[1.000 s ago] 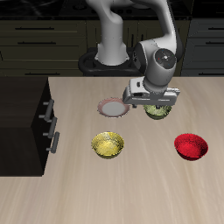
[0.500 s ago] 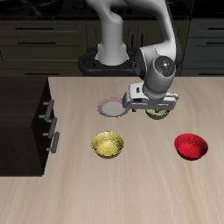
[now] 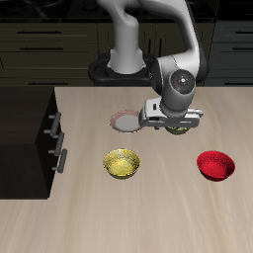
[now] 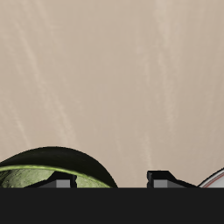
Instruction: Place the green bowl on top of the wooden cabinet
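The green bowl (image 3: 181,128) sits on the table behind the red bowl and is mostly hidden under my gripper (image 3: 173,121). In the wrist view the green bowl (image 4: 44,171) shows its mottled olive inside and dark rim. My gripper (image 4: 111,179) is open, low over the bowl. One fingertip (image 4: 61,180) is over the bowl's inside and the other (image 4: 162,178) is outside the rim. The wooden cabinet (image 3: 25,128), very dark with three silver handles, stands at the table's side, well away from the gripper.
A yellow speckled bowl (image 3: 123,163) sits nearer the table's front edge. A red bowl (image 3: 215,165) sits beside it. A white plate (image 3: 126,122) lies next to the green bowl, and its edge shows in the wrist view (image 4: 214,180).
My gripper has sunk a little toward the green bowl and now hides more of it. The bowls and plate have not moved.
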Motion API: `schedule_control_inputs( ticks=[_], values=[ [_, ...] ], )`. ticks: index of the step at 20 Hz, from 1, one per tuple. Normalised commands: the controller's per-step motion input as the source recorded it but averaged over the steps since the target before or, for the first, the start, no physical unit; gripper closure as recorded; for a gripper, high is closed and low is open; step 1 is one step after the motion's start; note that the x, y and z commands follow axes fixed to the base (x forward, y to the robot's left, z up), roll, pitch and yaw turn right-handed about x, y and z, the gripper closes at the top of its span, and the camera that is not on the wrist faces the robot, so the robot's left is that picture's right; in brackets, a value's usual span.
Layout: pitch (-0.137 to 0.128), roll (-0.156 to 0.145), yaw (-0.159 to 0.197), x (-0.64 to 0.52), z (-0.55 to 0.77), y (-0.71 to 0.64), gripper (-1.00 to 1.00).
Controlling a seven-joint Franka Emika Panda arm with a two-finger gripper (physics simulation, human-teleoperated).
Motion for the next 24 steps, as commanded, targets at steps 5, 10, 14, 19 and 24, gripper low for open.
schedule_control_inputs(
  ticks=[5, 10, 14, 19, 24],
  values=[
    [-0.015, 0.017, 0.009, 0.04, 0.04, 0.01, 1.00],
    [-0.006, 0.009, -0.010, 0.03, 0.04, 0.00, 1.00],
    [-0.006, 0.015, -0.007, 0.03, -0.01, 0.03, 1.00],
    [-0.047, 0.025, 0.013, -0.03, 0.22, 0.03, 1.00],
    [-0.037, 0.002, 0.016, 0.02, 0.18, -0.03, 1.00]
  ],
)
